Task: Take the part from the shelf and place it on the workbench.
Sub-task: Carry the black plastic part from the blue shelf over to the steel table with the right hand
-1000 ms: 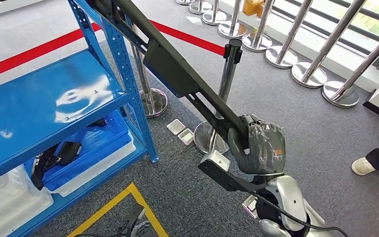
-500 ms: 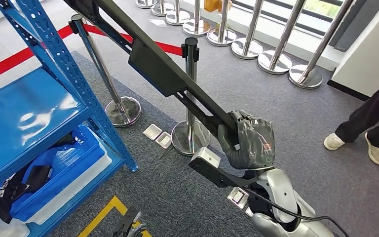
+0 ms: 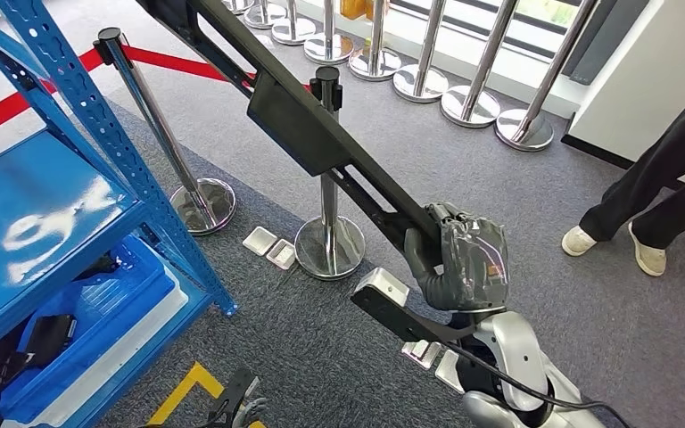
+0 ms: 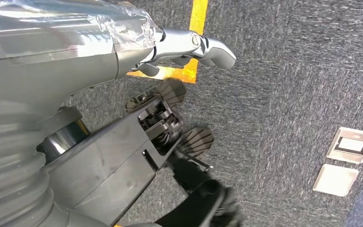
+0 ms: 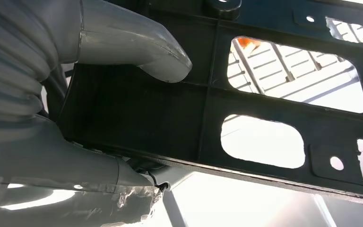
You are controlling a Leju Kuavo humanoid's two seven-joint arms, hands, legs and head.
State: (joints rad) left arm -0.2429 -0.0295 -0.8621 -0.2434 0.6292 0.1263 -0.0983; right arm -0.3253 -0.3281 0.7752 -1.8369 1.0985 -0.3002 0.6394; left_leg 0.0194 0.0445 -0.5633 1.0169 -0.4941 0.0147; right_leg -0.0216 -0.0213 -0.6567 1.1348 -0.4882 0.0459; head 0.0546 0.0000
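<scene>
A long black part (image 3: 294, 129) with a flat plate and cut-outs slants from the picture's top left down to the lower right in the head view. My right hand (image 3: 464, 259) grips it near its lower end, away from the blue shelf (image 3: 53, 205). In the right wrist view the thumb (image 5: 137, 47) presses on the part's ribbed black frame (image 5: 208, 109). My left hand (image 4: 160, 113) hangs over the grey carpet and holds nothing, with its thumb apart from the dark fingers. Its fingertips show at the bottom edge of the head view (image 3: 236, 406).
A chrome stanchion (image 3: 325, 169) stands right under the part, another (image 3: 156, 134) beside the shelf post. A person's legs (image 3: 651, 196) stand at the right. Blue bins (image 3: 98, 303) fill the lower shelf. Floor plates (image 3: 268, 245) and yellow tape (image 3: 187, 392) mark the carpet.
The camera has turned right: the shelf slid towards the left edge and the person's legs came further in. My right hand still holds the part the same way.
</scene>
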